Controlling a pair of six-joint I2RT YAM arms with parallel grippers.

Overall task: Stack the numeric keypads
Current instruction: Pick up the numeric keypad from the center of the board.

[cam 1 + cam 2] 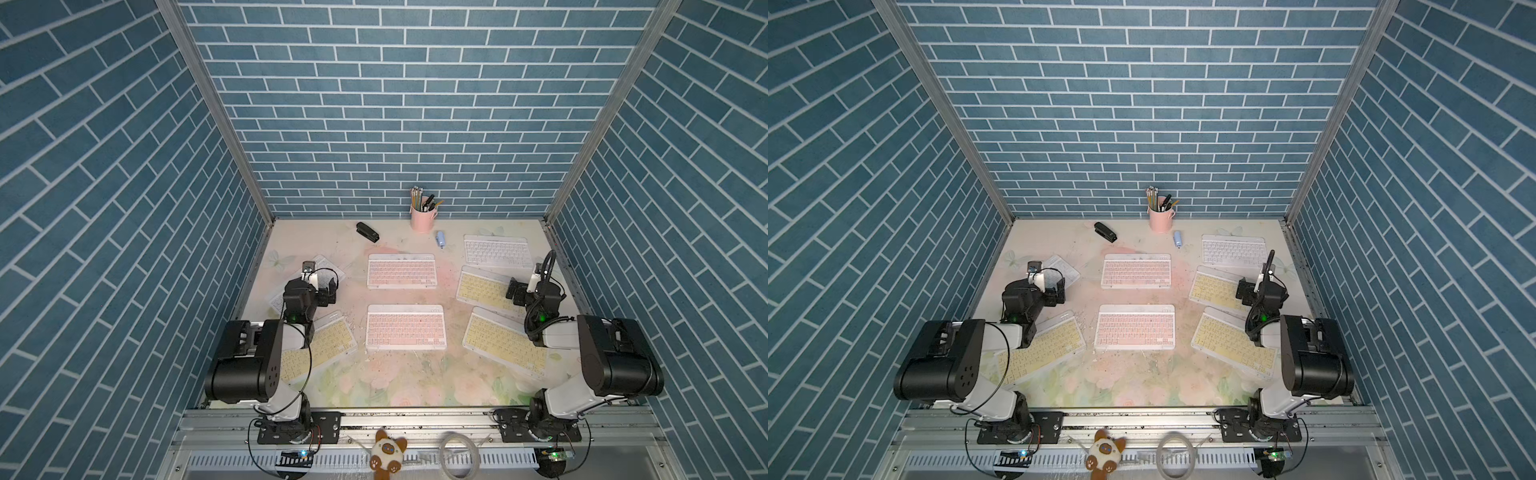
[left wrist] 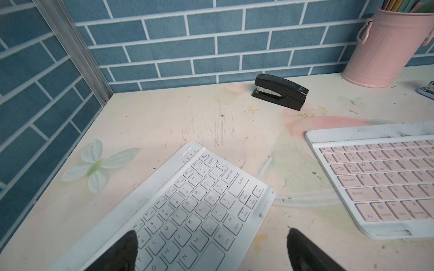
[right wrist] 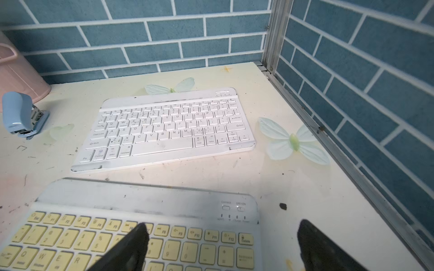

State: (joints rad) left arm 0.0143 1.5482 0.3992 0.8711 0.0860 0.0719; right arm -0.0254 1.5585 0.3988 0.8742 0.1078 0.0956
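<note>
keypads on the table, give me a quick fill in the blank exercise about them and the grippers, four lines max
1. The middle keypad nearest the robot has ____ keys.
2. The right gripper hangs over the end of the keypad under it, whose keys are ____.
3. The left gripper hangs with its jaws ____ over the white keypad.
4. The stapler left of the pen cup is ____.
Missing words: pink; yellow; open; black.
</note>
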